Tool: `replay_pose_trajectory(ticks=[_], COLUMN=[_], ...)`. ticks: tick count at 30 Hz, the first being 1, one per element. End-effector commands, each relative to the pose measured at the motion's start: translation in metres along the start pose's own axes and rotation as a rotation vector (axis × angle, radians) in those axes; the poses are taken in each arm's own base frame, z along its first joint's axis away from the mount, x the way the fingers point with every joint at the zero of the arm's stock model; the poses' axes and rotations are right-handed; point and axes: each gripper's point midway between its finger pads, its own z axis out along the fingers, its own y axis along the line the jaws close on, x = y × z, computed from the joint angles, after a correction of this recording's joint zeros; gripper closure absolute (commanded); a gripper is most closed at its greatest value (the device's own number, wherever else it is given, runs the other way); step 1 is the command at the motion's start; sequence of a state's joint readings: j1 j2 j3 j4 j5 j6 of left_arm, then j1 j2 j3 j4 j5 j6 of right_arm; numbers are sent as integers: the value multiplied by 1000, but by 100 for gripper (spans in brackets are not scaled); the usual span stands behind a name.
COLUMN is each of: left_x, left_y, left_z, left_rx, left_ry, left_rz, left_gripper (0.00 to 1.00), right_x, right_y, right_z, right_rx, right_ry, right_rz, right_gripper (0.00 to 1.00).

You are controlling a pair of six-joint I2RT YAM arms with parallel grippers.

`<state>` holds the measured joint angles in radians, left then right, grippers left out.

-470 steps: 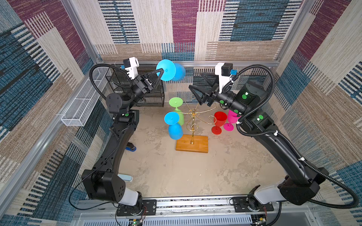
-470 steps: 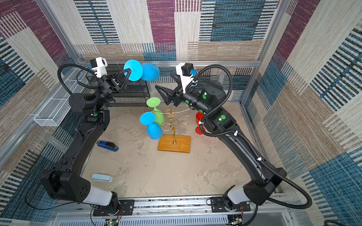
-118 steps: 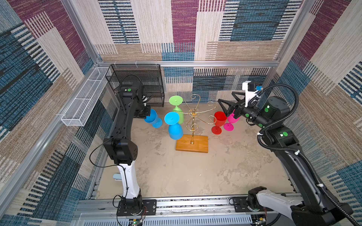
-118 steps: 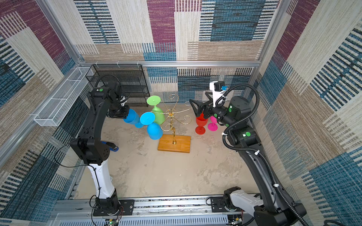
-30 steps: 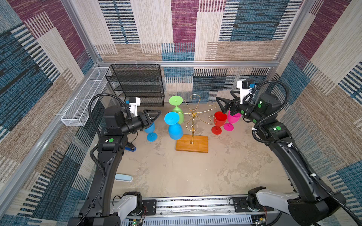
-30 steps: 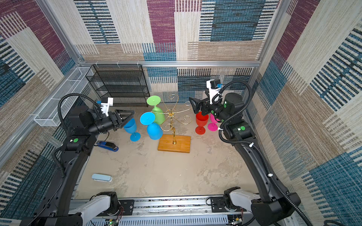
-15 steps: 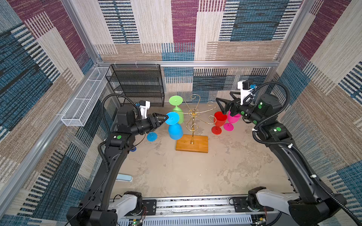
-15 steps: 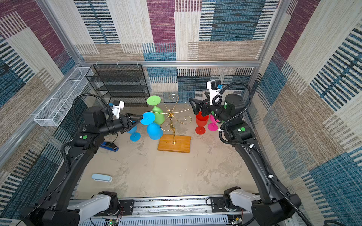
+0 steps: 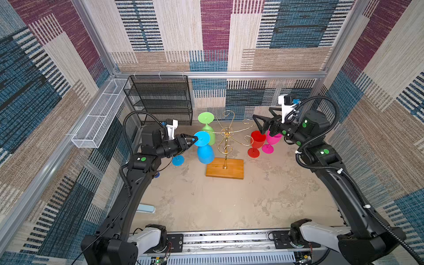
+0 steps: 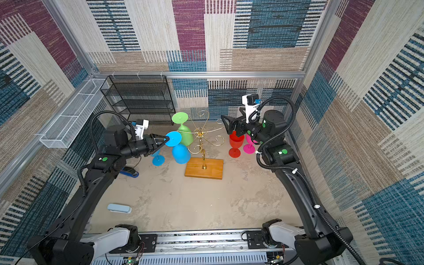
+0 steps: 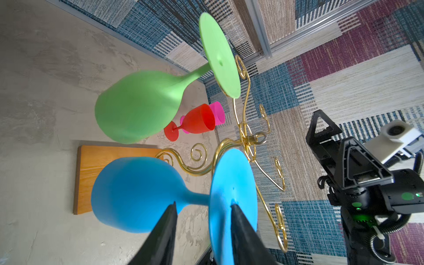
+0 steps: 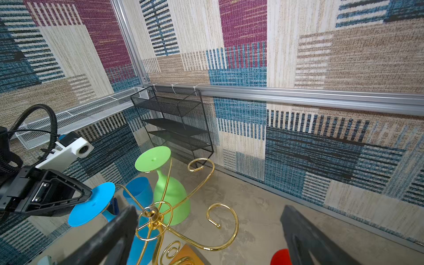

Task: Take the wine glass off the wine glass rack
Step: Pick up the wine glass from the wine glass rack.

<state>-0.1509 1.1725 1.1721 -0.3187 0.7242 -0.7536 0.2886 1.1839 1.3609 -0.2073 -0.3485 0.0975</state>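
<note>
The gold wine glass rack (image 9: 226, 142) stands on its wooden base (image 9: 224, 168) mid-table. A blue wine glass (image 9: 205, 153) and a green one (image 9: 207, 128) hang upside down from its arms. My left gripper (image 9: 195, 139) is open at the blue glass's foot (image 11: 231, 183). One finger (image 11: 238, 229) lies on the foot's upper face. The other (image 11: 165, 229) sits under it beside the stem, with a gap. My right gripper (image 9: 261, 124) hangs wide open and empty above a red glass (image 9: 255, 143), right of the rack.
A pink glass (image 9: 271, 141) stands beside the red one. Another blue glass (image 10: 158, 160) stands on the table under my left wrist. A black mesh shelf (image 9: 160, 101) and a white wire tray (image 9: 101, 114) line the back left. A blue stapler (image 10: 129, 172) and a pale case (image 10: 119, 208) lie at the left.
My left gripper has moved right, from beside the standing blue glass to the hanging blue glass's foot, and its jaws have narrowed. The right arm has barely moved.
</note>
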Motion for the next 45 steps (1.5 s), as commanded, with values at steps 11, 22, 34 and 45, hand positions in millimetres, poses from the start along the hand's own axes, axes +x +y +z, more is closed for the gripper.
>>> replay_pose_trajectory(ticks=[11, 22, 34, 45], left_x=[-8, -12, -16, -24], left_y=[-12, -24, -37, -49], left_z=[0, -8, -9, -16], left_rx=[66, 91, 153, 174], left_ry=[-45, -67, -78, -107], left_rz=[-7, -3, -39, -40], left_gripper=[82, 92, 100, 100], right_x=[-5, -4, -3, -4], right_y=[1, 0, 1, 2], right_z=[0, 0, -1, -2], right_rx=[-4, -3, -3, -10], right_ry=[-25, -24, -25, -28], right_rz=[-1, -1, -1, -1], right_gripper=[0, 0, 0, 0])
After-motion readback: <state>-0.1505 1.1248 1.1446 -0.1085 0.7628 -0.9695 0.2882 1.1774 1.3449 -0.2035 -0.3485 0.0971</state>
